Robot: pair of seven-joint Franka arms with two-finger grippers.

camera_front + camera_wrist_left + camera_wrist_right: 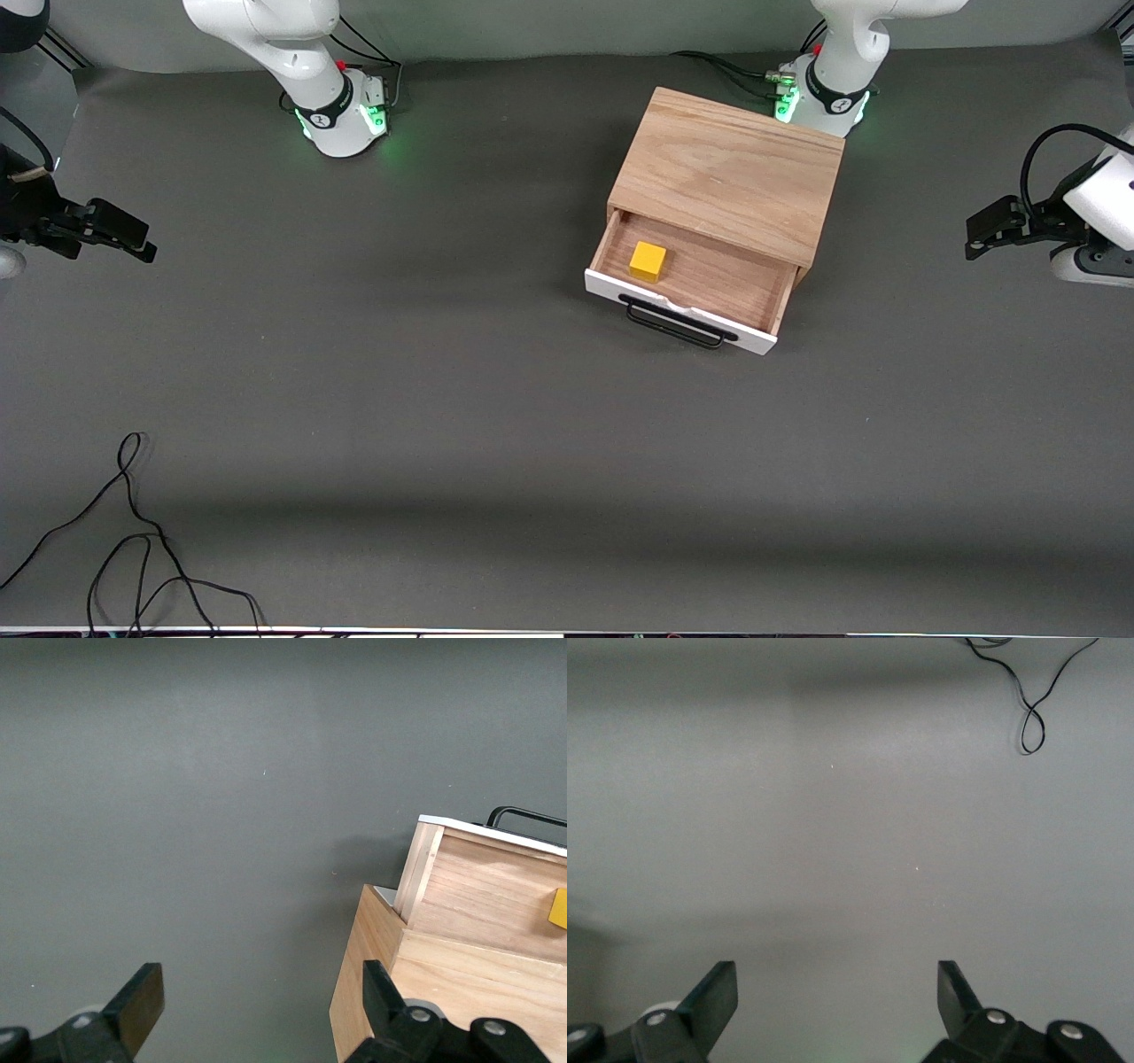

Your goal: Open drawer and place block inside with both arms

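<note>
The light oak cabinet (726, 168) stands near the left arm's base. Its drawer (700, 282) is pulled open, with the white front panel (611, 288) and black bar handle (678, 323) toward the front camera. The yellow block (648, 261) sits inside the drawer, at the end toward the right arm. My left gripper (974, 236) is open and empty, off at the left arm's end of the table. In the left wrist view my left gripper (263, 1001) shows beside the cabinet (372, 992), with the drawer (496, 895) and an edge of the block (558, 908). My right gripper (140, 243) is open and empty at the right arm's end, over bare mat in the right wrist view (835, 997).
A loose black cable (133, 532) lies on the grey mat near the front camera toward the right arm's end; it also shows in the right wrist view (1032, 713). Both green-lit arm bases (341, 120) stand along the back edge.
</note>
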